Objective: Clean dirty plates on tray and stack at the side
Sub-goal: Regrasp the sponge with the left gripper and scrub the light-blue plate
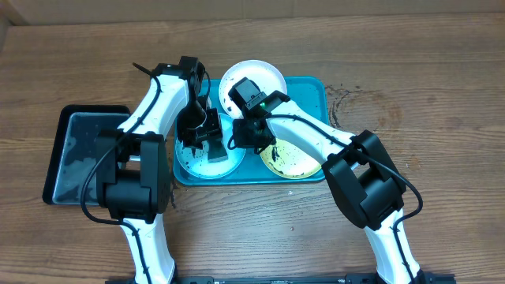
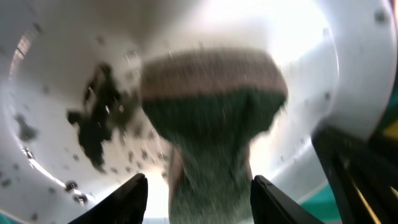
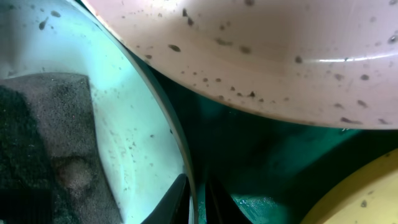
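Note:
The turquoise tray [image 1: 316,88] holds three plates. The white plate [image 1: 264,75] is at the back. The yellow-green-rimmed plate [image 1: 300,162] is front right. The teal-rimmed plate [image 1: 193,166] is front left. My left gripper [image 1: 203,136] is closing on a green and tan sponge [image 2: 205,124], which presses on the teal-rimmed plate's inside [image 2: 56,93] beside dark smears. My right gripper [image 1: 239,140] is shut on that plate's right rim [image 3: 186,155]. The right wrist view also shows the white plate [image 3: 280,56], the yellow-green-rimmed plate [image 3: 367,199] and the tray floor [image 3: 280,168].
A smaller black tray [image 1: 79,154] lies on the wooden table [image 1: 442,95] left of the turquoise tray. Dark specks lie on the wood by the turquoise tray's right back corner [image 1: 341,95]. Both arms cross over the tray's sides.

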Robot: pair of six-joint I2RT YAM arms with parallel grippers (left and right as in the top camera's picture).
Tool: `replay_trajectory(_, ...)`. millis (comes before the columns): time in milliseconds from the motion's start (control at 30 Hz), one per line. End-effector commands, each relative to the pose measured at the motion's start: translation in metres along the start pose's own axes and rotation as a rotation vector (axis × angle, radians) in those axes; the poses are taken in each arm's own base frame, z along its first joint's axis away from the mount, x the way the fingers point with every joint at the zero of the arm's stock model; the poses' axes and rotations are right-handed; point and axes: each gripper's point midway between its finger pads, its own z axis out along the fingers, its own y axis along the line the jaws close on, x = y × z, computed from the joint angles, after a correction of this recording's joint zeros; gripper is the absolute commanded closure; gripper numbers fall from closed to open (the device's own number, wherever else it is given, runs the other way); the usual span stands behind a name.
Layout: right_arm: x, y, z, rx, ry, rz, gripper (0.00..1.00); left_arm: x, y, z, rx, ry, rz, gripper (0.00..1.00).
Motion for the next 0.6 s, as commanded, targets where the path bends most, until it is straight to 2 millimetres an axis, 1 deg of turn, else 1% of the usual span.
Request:
replay_trajectory(0, 0.003, -0.008, 0.012, 0.033, 0.014, -0.002, 0.88, -0.006, 0.006, 0.003, -0.029, -0.036, -0.027, 0.45)
replay_trajectory(100, 0.005, -0.009, 0.012, 0.038, 0.021, -0.001, 0.88, -0.009, 0.006, 0.005, -0.024, -0.047, -0.025, 0.47)
replay_trajectory(133, 0.006, -0.01, 0.012, 0.041, 0.026, 0.0, 0.89, -0.008, 0.006, 0.005, -0.025, -0.045, -0.025, 0.51)
replay_trajectory(200, 0.008, -0.011, 0.011, 0.046, 0.033, 0.001, 0.89, -0.008, 0.006, 0.005, -0.027, -0.045, -0.026, 0.68)
replay_trajectory(233, 0.008, -0.012, 0.011, 0.048, 0.036, 0.002, 0.89, -0.009, 0.007, 0.005, -0.03, -0.05, -0.025, 0.78)
replay_trajectory(267, 0.009, -0.012, 0.011, 0.048, 0.036, 0.002, 0.89, -0.01, 0.007, 0.005, -0.033, -0.054, -0.025, 0.85)
replay_trajectory(300, 0.009, -0.012, 0.011, 0.049, 0.037, 0.002, 0.89, -0.01, 0.008, 0.005, -0.038, -0.056, -0.025, 0.89)
replay_trajectory(433, 0.01, -0.013, 0.011, 0.053, 0.042, 0.004, 0.88, -0.01, 0.009, 0.005, -0.043, -0.056, -0.025, 0.96)
replay_trajectory(567, 0.012, -0.014, 0.011, 0.06, 0.051, 0.005, 0.88, -0.01, 0.017, 0.007, -0.084, -0.06, -0.028, 0.96)
